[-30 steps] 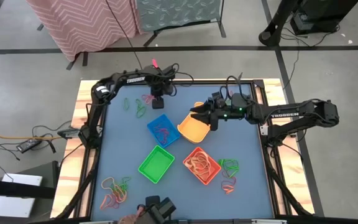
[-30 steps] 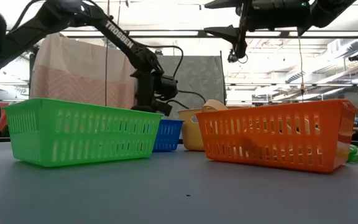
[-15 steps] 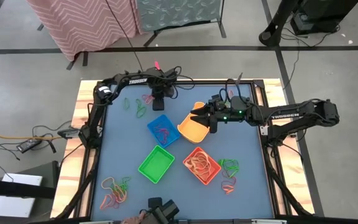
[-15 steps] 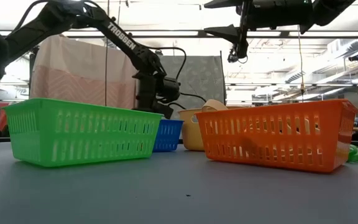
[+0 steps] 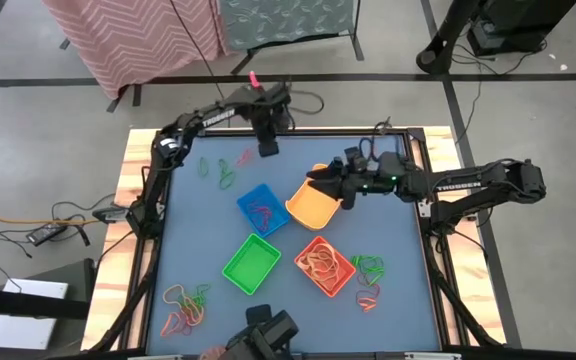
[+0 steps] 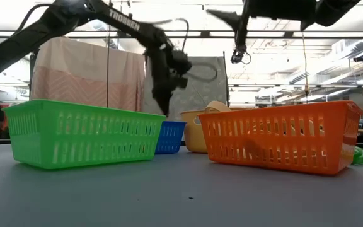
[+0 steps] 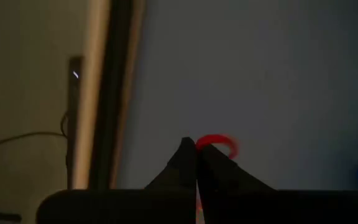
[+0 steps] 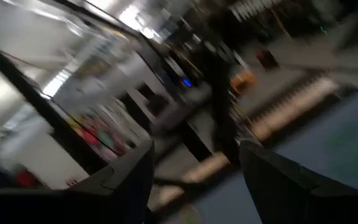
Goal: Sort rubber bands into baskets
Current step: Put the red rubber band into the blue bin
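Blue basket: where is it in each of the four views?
High view: blue basket left of centre, touching the yellow basket, up and slightly right of the green basket.
Low view: only a sliver of it shows behind the green basket, left of the yellow one.
Left wrist view: a blue blur at the right edge may be it; cannot tell.
Right wrist view: not in it.
Shared landmark: green basket.

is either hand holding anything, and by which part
The left hand pinches a red rubber band by one edge of its loop. The right hand holds nothing.
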You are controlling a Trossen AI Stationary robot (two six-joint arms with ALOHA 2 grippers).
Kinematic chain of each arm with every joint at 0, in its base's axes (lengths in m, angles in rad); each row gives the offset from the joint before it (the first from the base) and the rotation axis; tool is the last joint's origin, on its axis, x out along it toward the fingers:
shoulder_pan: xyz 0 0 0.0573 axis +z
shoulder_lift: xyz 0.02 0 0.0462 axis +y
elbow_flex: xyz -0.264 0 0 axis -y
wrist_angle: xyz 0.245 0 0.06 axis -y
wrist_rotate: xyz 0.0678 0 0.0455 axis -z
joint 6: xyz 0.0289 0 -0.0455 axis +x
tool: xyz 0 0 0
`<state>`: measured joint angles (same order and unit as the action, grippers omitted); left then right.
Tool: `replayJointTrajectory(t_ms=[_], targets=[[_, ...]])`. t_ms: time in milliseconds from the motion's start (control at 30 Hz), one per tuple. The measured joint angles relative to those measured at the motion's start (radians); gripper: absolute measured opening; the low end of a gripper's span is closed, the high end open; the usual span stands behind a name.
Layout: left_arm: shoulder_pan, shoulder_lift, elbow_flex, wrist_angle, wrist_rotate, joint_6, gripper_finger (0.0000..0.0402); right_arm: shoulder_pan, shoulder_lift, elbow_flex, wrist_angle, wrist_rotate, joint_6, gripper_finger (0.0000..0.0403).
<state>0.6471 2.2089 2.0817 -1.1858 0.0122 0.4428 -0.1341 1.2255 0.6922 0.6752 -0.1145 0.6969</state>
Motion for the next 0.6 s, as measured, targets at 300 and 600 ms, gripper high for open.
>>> replayJointTrajectory(t_ms=[300, 600], targets=[[-0.098, -0.03, 0.269, -0.313, 0.301, -0.125, 0.0001, -0.046, -0.024, 0.001, 0.241, -0.07, -0.027, 0.0246], [-0.339, -0.335, -0.02, -0.201, 0.31, -0.299, 0.0, -0.156, -0.078, 0.001, 0.243, -0.202, -0.027, 0.0246]])
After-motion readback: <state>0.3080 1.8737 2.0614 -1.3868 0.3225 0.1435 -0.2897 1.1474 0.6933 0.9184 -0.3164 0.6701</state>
